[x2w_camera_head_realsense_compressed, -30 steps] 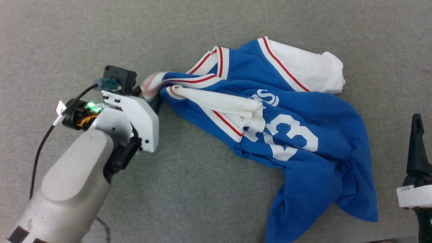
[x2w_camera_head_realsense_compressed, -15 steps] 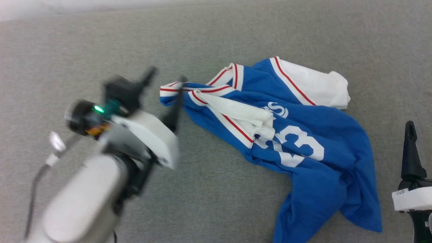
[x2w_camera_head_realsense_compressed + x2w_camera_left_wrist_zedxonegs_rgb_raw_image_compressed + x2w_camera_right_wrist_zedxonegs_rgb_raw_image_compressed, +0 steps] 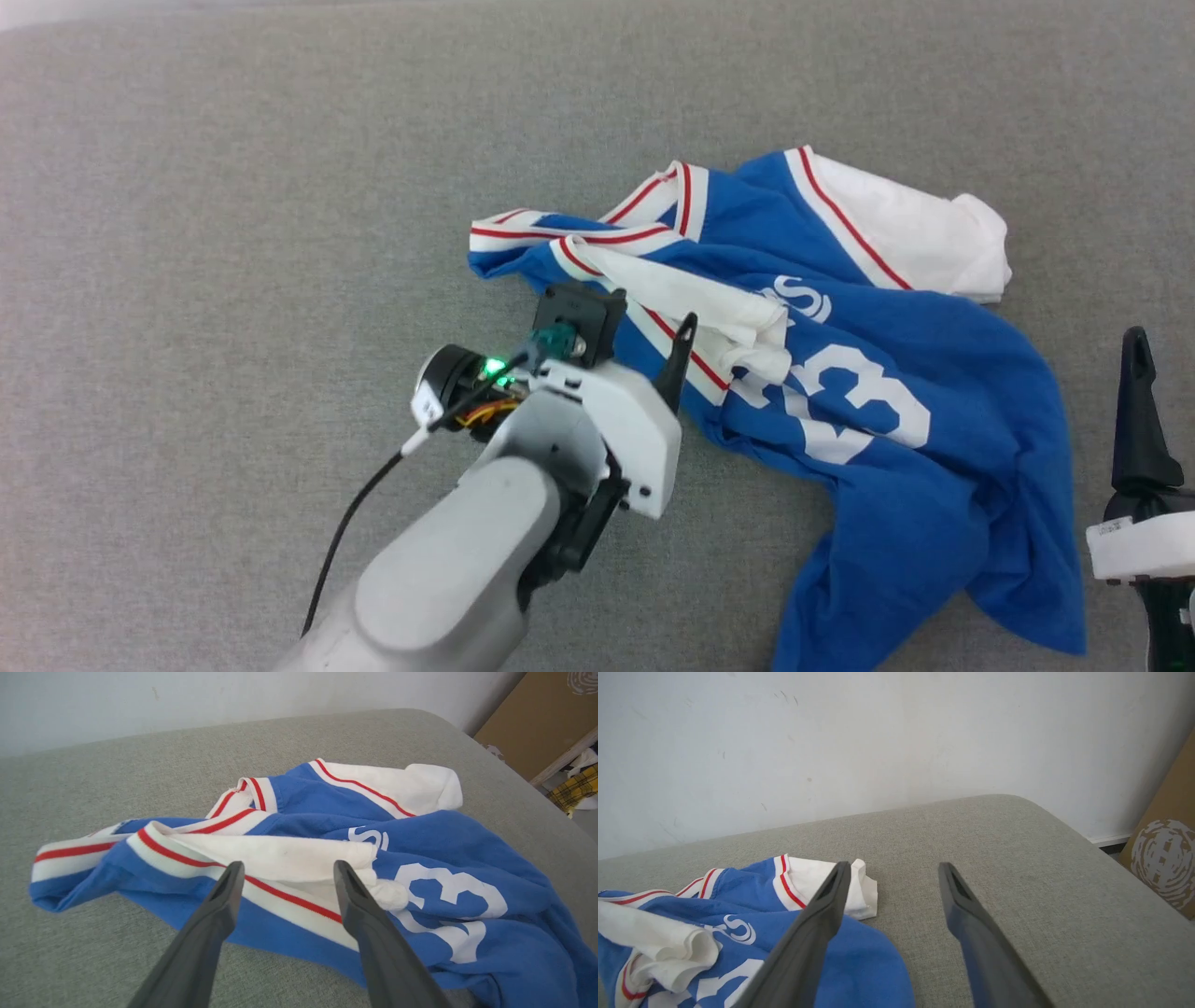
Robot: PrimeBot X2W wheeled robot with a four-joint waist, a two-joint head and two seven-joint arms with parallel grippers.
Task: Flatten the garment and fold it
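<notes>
Head view | royal-blue jersey T-shirt (image 3: 934,355), white-sleeved, is seen crumpled at 3 o'clock on grey fabric surface (image 3: 233,233) | left gripper (image 3: 287,868) is spread wide, empty, aimed at its striped sleeve (image 3: 261,851) | right gripper (image 3: 895,867) is spread wide, empty, at 4 o'clock | flattening judged unfinished, 0 folds made

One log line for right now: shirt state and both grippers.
shirt: crumpled on grey surface, not flattened | left gripper: open, over folded white sleeve, holding nothing | right gripper: open, empty, beside shirt
</notes>
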